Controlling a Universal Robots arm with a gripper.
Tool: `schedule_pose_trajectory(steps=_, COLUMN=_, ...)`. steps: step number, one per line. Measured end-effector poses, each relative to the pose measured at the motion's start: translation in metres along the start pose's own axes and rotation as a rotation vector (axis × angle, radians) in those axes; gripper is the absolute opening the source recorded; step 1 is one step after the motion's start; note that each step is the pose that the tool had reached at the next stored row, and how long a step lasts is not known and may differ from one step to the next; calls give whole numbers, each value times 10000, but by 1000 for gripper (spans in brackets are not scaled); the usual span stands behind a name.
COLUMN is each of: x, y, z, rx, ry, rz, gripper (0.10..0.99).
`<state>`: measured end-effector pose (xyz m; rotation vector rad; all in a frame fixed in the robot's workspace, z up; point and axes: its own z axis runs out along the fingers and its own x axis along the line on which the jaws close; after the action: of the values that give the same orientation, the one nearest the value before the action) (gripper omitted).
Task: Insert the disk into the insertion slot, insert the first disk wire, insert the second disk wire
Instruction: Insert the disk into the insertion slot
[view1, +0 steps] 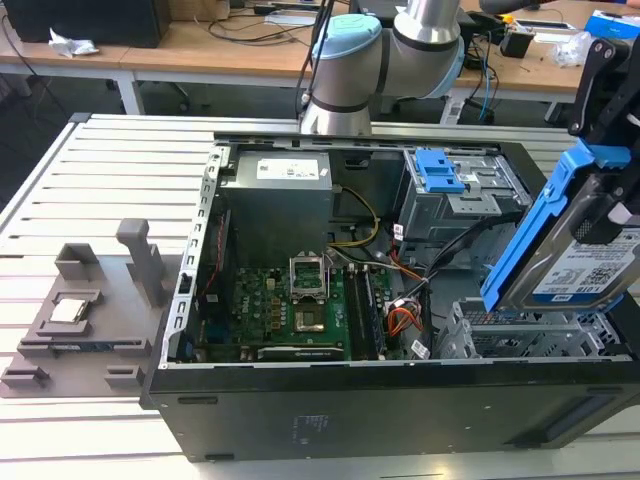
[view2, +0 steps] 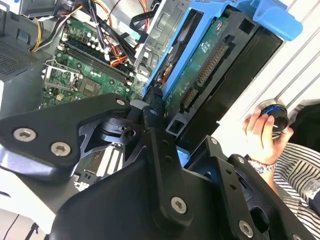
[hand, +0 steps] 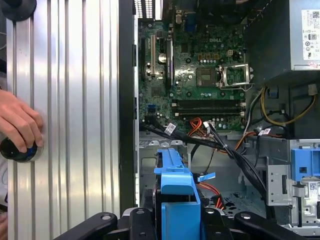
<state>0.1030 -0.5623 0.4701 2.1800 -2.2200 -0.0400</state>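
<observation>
Exterior view | 4 o'clock: insertion slot (view1: 520, 338) sitting in the open computer case (view1: 350, 420) | 3 o'clock: disk (view1: 575, 262) hanging tilted just above it, not yet seated | gripper (hand: 176, 224) clamping the disk's blue caddy from both sides | centre: motherboard (view1: 300, 300) lying exposed | 1 o'clock: blue-latched cage (view1: 445, 190) standing behind
</observation>
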Motion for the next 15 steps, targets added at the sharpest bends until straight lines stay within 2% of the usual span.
schedule_pose_trajectory(steps=15, x=0, y=-6, z=144, rx=0, ry=0, rz=0, gripper=365)
